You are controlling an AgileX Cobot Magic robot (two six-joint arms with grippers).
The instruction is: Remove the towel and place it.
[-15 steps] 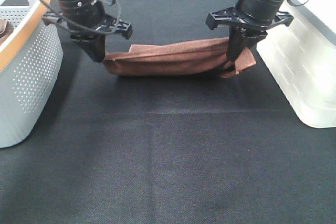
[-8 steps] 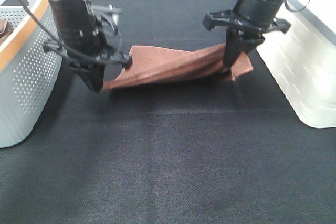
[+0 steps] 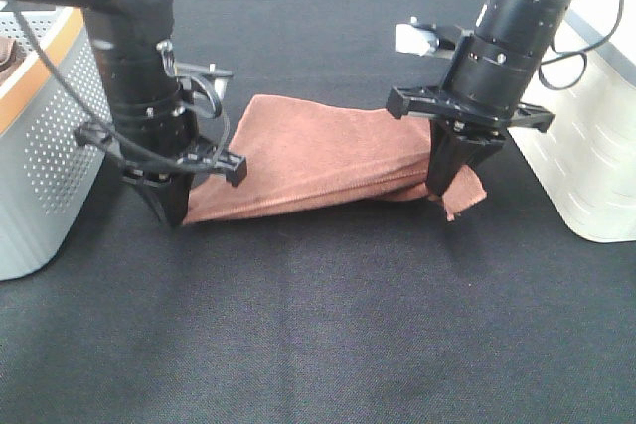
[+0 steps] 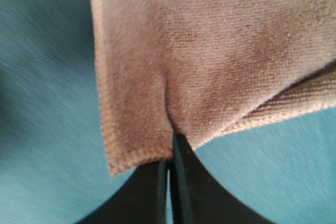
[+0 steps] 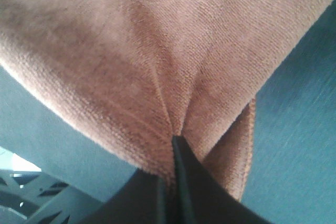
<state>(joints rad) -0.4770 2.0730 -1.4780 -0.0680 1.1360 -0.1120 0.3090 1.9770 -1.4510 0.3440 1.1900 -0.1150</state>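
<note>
Towel (image 3: 318, 156), one, slung low over the surface (image 3: 328, 335) between my left fingers (image 3: 171, 204) at 9 o'clock and right fingers (image 3: 444, 168) at 3, each pair pinching an end: lower both ends level, taut.

Bright, even light in the high view, white basket (image 3: 596, 146) at the right edge blown out, faint soft shadows beside the towel (image 3: 318, 156) on the black table (image 3: 318, 325), wrist views slightly blurred, table tinted teal there.
</note>
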